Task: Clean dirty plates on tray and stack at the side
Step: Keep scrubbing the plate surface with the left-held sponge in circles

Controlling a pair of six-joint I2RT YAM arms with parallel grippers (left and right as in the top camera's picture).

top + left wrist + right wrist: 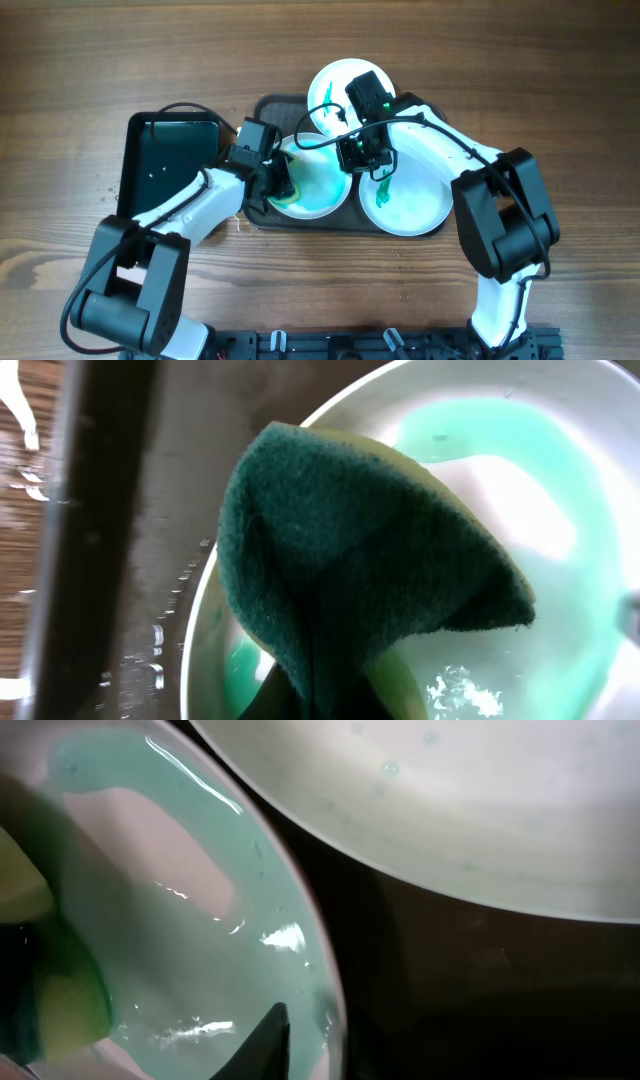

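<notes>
We see three white plates on a dark tray in the middle of the frame: a top plate, a middle plate and a right plate. The left gripper pinches a folded green sponge over the middle plate, which is smeared with teal. The right gripper is at that plate's right rim, and its jaws are slightly open.

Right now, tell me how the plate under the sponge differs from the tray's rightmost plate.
The sponged plate is washed with pale teal across much of its face; the right plate shows only a small green smear. The sponge rests on the first; the second carries no sponge. Both are round, white and on the tray.
</notes>
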